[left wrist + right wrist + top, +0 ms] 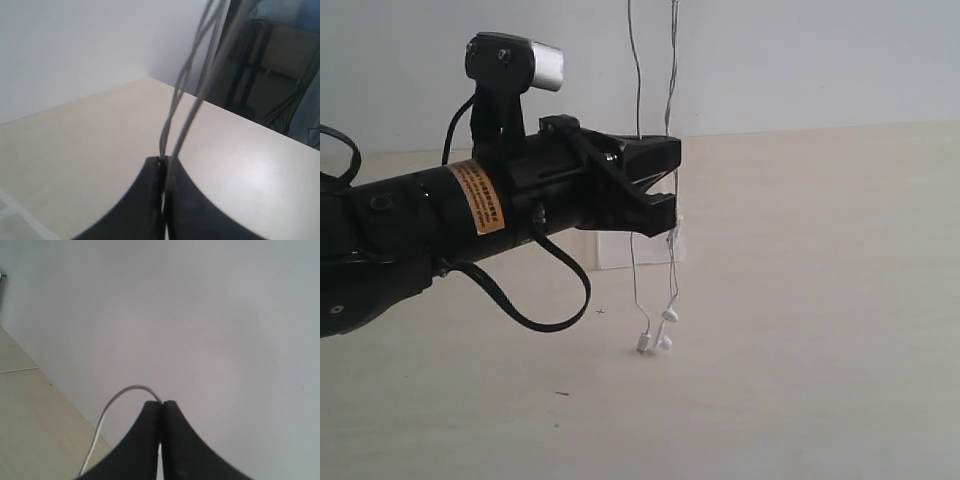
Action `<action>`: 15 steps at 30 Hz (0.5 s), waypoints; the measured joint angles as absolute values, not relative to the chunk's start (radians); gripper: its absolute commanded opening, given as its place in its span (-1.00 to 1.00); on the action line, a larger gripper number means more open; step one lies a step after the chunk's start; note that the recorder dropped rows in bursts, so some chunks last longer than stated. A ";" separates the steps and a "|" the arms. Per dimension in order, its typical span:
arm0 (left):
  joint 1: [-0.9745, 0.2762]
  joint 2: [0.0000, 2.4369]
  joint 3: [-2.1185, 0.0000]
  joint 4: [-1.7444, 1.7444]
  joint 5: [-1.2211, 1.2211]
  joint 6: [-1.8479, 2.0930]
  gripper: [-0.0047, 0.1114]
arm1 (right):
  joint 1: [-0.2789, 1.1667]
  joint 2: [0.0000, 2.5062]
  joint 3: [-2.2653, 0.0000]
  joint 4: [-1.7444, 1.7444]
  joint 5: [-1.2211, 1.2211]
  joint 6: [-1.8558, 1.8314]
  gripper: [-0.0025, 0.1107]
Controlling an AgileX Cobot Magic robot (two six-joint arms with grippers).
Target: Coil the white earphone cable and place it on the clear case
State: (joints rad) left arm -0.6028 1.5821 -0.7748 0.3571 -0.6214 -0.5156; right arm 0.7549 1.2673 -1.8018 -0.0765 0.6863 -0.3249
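Observation:
The white earphone cable (672,100) hangs in two thin strands from above the exterior view's top edge. My left gripper (675,180) is shut on those strands in mid-air, and the left wrist view shows them running out of its closed tips (164,159). Below it the two earbuds (645,342) dangle well above the tabletop. My right gripper (162,402) is out of the exterior view; its wrist view shows it shut on the cable (107,410), which arcs away from the tips. The clear case (612,250) lies on the table behind the left gripper, mostly hidden.
The pale wooden table (820,300) runs back to a white wall (800,60). My left arm's black loop cable (535,320) sags under the wrist. Dark furniture (260,65) stands beyond the table's far edge in the left wrist view.

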 measured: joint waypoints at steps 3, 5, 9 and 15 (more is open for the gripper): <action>-0.603 1.582 -0.777 0.343 -0.621 -0.520 -0.92 | 0.755 1.216 -1.802 -0.077 0.774 -0.282 -0.96; -0.603 1.582 -0.787 0.343 -0.621 -0.521 -0.92 | 0.755 1.176 -1.802 -0.077 0.842 -0.253 -0.96; -0.603 1.582 -0.822 0.340 -0.613 -0.527 -0.92 | 0.755 1.075 -1.802 -0.069 1.008 -0.200 -0.96; -0.603 1.584 -0.879 0.347 -0.567 -0.562 -0.92 | 0.755 0.902 -1.678 0.009 1.154 -0.174 -0.96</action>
